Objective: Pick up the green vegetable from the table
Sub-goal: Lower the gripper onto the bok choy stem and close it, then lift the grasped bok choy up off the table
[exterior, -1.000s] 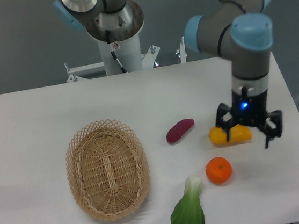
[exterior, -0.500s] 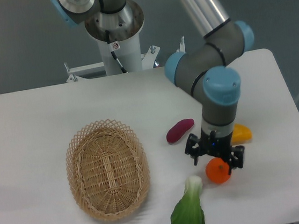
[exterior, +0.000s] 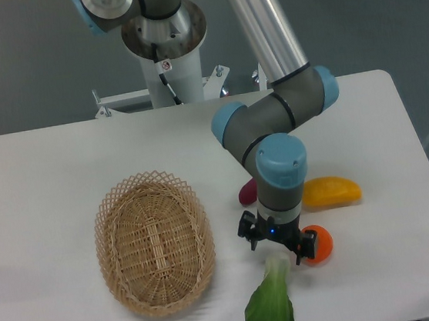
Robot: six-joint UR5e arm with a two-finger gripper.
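My claw (exterior: 278, 242) hangs with its jaws apart, just above the pale stem end of the vegetable (exterior: 270, 305). The vegetable lies on the table (exterior: 45, 172) near its front edge. Its long axis runs from the stem under me down to the dark leaf, so I judge I must drop slightly leafward.

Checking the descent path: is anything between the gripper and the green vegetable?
Nothing. In the camera view the gripper hangs right at the green vegetable's pale stem end, with only a sliver of bare table showing.
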